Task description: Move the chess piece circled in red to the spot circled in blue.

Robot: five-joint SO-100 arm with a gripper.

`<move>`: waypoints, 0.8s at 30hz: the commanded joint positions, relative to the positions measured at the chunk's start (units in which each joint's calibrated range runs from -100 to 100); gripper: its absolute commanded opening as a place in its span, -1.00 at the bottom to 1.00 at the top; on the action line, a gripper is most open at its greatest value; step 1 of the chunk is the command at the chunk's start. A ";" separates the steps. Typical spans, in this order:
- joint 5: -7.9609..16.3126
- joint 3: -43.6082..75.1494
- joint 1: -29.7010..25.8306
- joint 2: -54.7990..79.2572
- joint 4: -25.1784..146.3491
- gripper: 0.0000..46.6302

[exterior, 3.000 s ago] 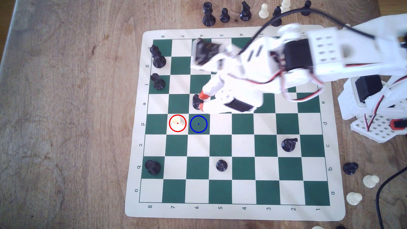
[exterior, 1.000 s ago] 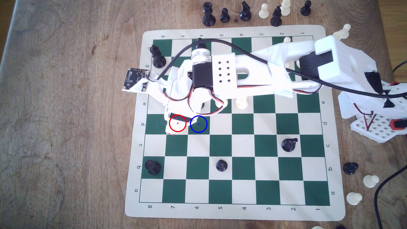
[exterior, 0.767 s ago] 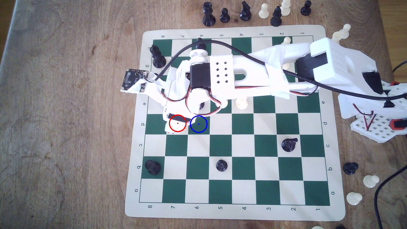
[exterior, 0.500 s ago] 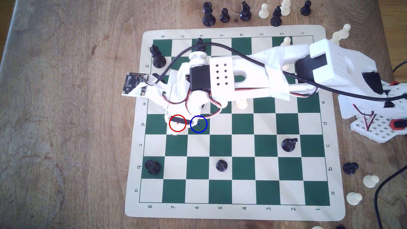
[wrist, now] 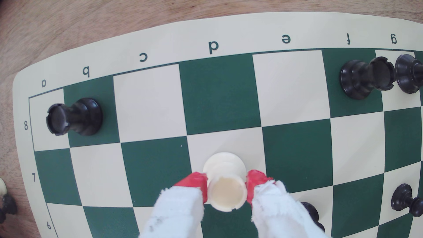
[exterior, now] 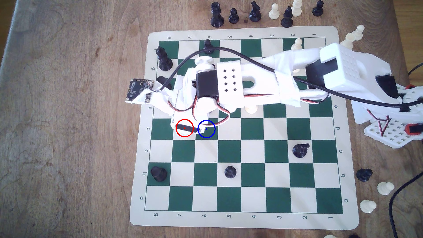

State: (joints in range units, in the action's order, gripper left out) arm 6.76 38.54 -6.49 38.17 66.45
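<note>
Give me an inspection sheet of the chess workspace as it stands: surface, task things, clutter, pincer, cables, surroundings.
Surface: green and cream chess mat lying flat on a wooden table.
Job's things: cream chess piece stands on the white d7 square; the spot, ringed in blue, is partly covered by the arm.
Clutter: black rook on b8; black pieces scattered over the board; captured black and cream pieces off the mat.
Pincer: pincer has its red-tipped fingers on both sides of the piece's top, touching it.
Cables: black cable arches over the arm; red and white wires loop near the wrist.
Surroundings: wooden floor past the table's edges; the arm's white base at the right.
</note>
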 commanded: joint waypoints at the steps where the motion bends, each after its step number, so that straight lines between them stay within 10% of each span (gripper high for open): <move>1: -0.20 5.43 -0.43 -2.34 0.38 -0.70; 16: -0.44 7.06 -1.14 -10.58 5.21 -0.76; 24: -0.88 -14.43 -2.78 -20.93 1.28 -0.75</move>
State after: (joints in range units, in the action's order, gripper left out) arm 6.18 32.49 -8.70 28.95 71.16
